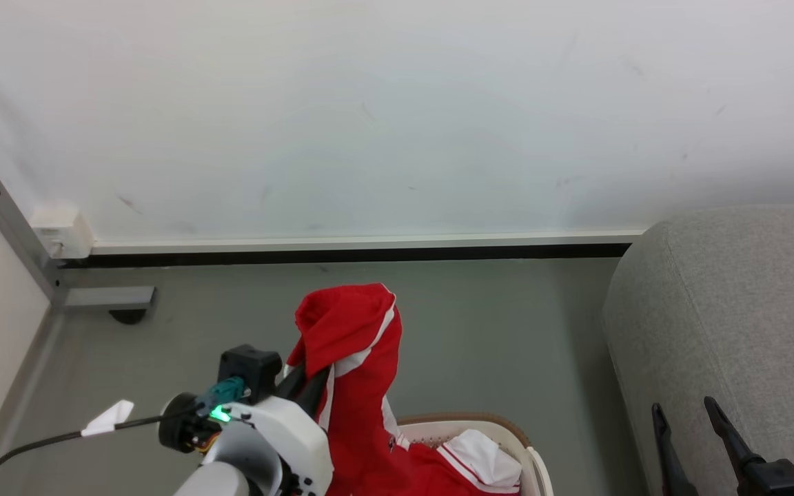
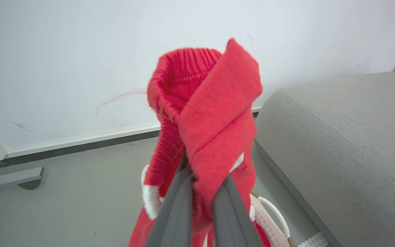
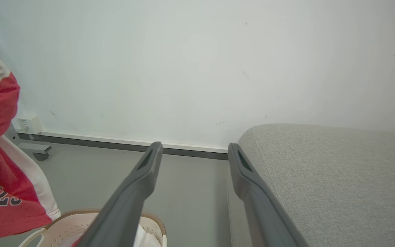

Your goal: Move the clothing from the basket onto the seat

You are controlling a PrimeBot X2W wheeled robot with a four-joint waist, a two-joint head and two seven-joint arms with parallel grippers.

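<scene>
A red garment of the clothing (image 1: 352,344) with white stripes hangs above the basket (image 1: 500,426), its lower part now clear of it. My left gripper (image 2: 202,180) is shut on a fold of this red fabric (image 2: 214,120), lifted off the floor. More red and white cloth (image 1: 480,458) lies inside the cream basket (image 3: 77,223). The grey seat (image 1: 735,310) stands to the right. My right gripper (image 1: 685,412) is open and empty beside the seat's front edge (image 3: 338,178), its fingers (image 3: 149,164) spread wide.
A white wall with a dark baseboard runs behind. A grey metal frame foot (image 1: 109,300) and a white wall box (image 1: 59,233) sit at the left. A black cable with a white tag (image 1: 111,417) hangs off my left arm. Grey floor lies between basket and seat.
</scene>
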